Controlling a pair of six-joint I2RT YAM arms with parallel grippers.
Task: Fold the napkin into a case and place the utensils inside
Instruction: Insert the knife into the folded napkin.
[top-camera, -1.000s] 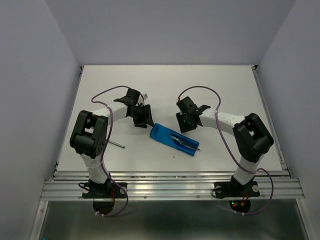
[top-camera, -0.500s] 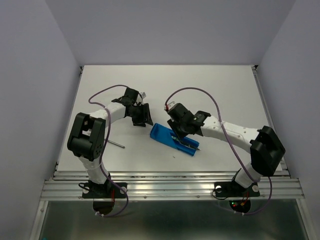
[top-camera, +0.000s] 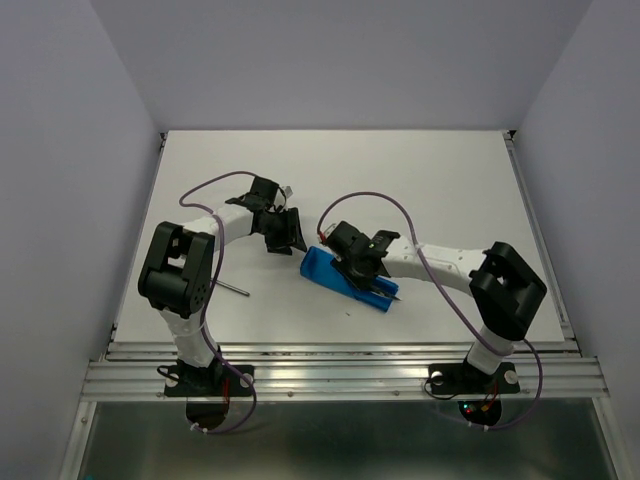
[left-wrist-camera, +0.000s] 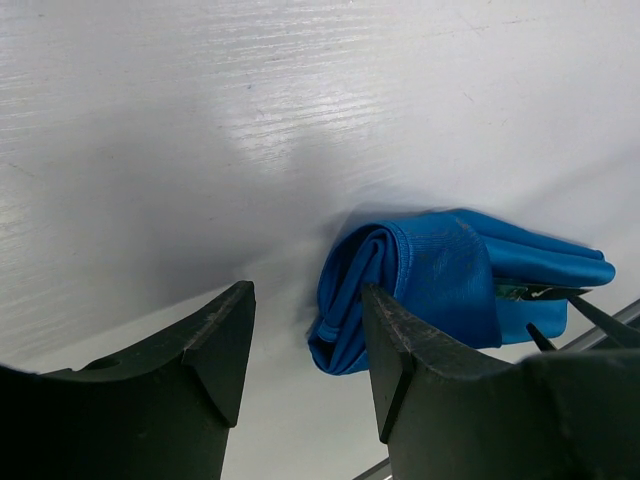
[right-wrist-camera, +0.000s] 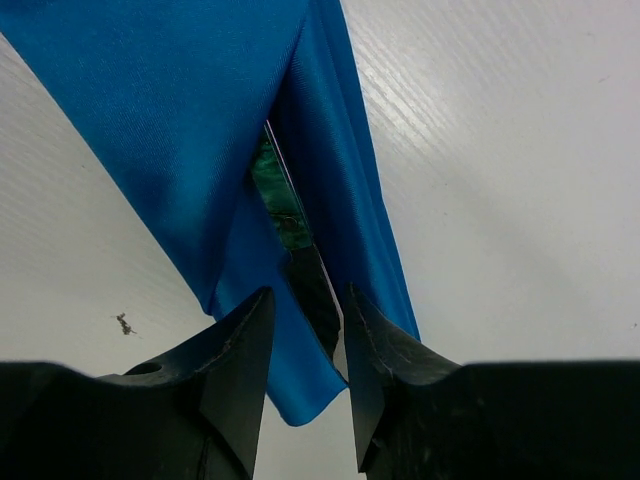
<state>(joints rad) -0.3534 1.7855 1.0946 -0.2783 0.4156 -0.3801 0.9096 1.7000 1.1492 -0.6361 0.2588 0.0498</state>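
The napkin is folded into a narrow blue case (top-camera: 330, 270) lying slantwise at mid table. A utensil with a teal-green handle (right-wrist-camera: 282, 205) lies inside its open fold, dark end toward the camera. My right gripper (right-wrist-camera: 305, 312) hovers low over the case's open end (right-wrist-camera: 190, 130), open, its fingers (right-wrist-camera: 240, 345) straddling that dark end. In the top view the right gripper (top-camera: 358, 268) sits right over the case. My left gripper (left-wrist-camera: 305, 330) is open and empty, just short of the case's rolled end (left-wrist-camera: 360, 290). A slim grey utensil (top-camera: 236, 289) lies on the table by the left arm.
The white table (top-camera: 450, 180) is walled by lilac panels on three sides. A metal rail (top-camera: 340, 350) runs along the near edge. The left arm's elbow (top-camera: 180, 265) stands close to the grey utensil. A small dark speck (right-wrist-camera: 124, 322) lies beside the case.
My right arm has moved over the case, from beside it to right above its open end. The left gripper and the case have hardly moved.
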